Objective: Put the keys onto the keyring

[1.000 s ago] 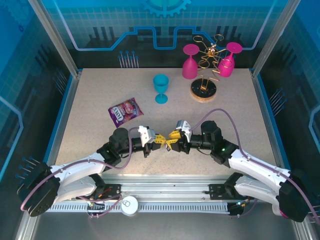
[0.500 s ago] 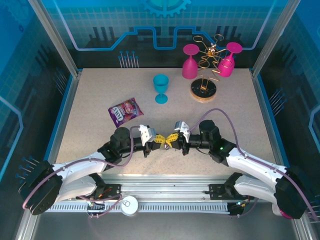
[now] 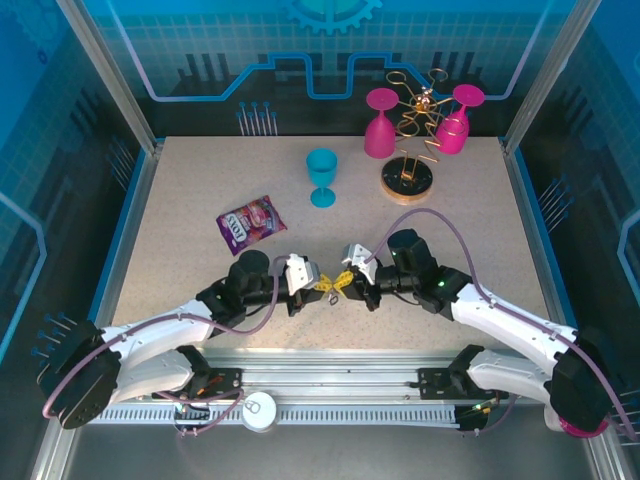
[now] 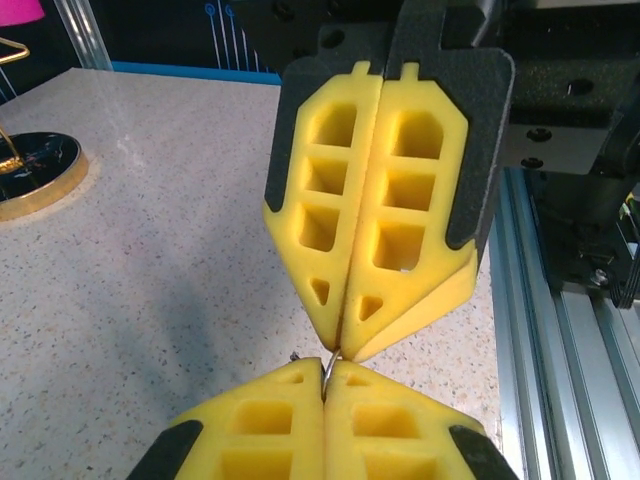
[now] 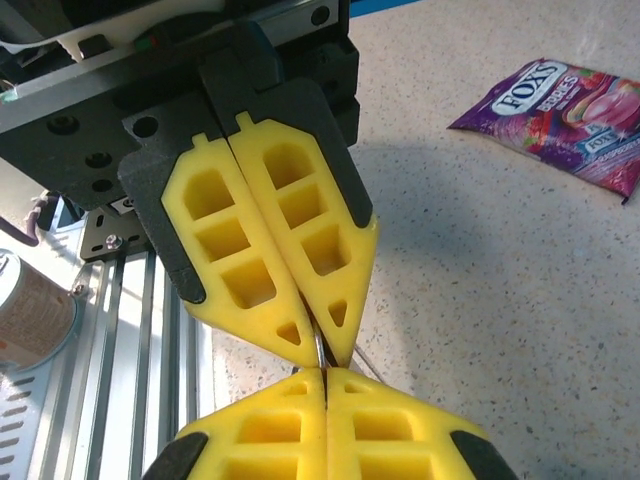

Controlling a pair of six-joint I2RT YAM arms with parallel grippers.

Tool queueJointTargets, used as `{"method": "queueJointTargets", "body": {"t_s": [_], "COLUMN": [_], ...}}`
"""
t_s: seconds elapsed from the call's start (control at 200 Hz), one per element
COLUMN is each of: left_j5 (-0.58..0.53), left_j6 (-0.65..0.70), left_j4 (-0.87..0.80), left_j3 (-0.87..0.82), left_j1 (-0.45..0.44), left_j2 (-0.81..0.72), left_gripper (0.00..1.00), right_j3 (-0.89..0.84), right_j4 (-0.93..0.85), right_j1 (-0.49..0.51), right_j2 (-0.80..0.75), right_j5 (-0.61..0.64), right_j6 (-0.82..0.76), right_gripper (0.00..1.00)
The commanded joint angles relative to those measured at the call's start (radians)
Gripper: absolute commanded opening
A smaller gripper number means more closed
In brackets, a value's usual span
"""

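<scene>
My left gripper (image 3: 316, 283) and right gripper (image 3: 345, 281) meet tip to tip well above the front middle of the table (image 3: 180, 200). Both are shut on one thin silver metal ring (image 4: 330, 364), which bridges the small gap between the two pairs of yellow pads. In the right wrist view the same ring (image 5: 318, 348) runs from the left gripper's tips (image 5: 322, 356) into my right gripper (image 5: 326, 374). A small dark bit (image 3: 332, 297) hangs under the tips. The pads hide the rest of the keys and the keyring, so I cannot tell which one the ring belongs to.
A purple candy packet (image 3: 250, 221) lies left of centre. Behind it stands a blue goblet (image 3: 321, 176). At the back right is a gold wire stand on a round base (image 3: 407, 180) with two pink goblets (image 3: 380, 122). The aluminium rail (image 3: 330, 365) runs just in front.
The right gripper has shut. The left gripper stayed shut.
</scene>
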Motion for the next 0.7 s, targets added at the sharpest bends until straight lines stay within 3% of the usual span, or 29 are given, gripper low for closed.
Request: {"method": "queueJointTargets", "body": {"t_s": [0.0,0.06,0.095,0.34,0.695], "left_j5": [-0.016,-0.017,-0.019,-0.015,0.0], "left_j6": [0.004,-0.026,-0.046,-0.16,-0.241], "left_j4": [0.007,0.04,0.059,0.176,0.222], "left_j3": [0.001,-0.005,-0.007,-0.019,-0.025], "left_j1": [-0.008,-0.009,-0.008,-0.009,-0.007], "left_j2": [-0.015,-0.022,-0.025,-0.019,-0.018], "left_gripper": [0.0,0.0,0.0,0.0,0.0], "right_j3": [-0.02,-0.077,-0.109,-0.213,-0.213], "right_j4": [0.04,0.103,0.142,0.394,0.568], "right_j1": [-0.024,-0.035,-0.036,-0.033,-0.031], "right_j2": [-0.049,-0.088,-0.107,-0.087,0.004], "right_j5": [0.001,-0.01,-0.011,-0.049,-0.074], "right_j6": [0.084,0.147,0.182,0.37,0.442], "right_gripper": [0.11,0.32,0.37,0.33,0.35]}}
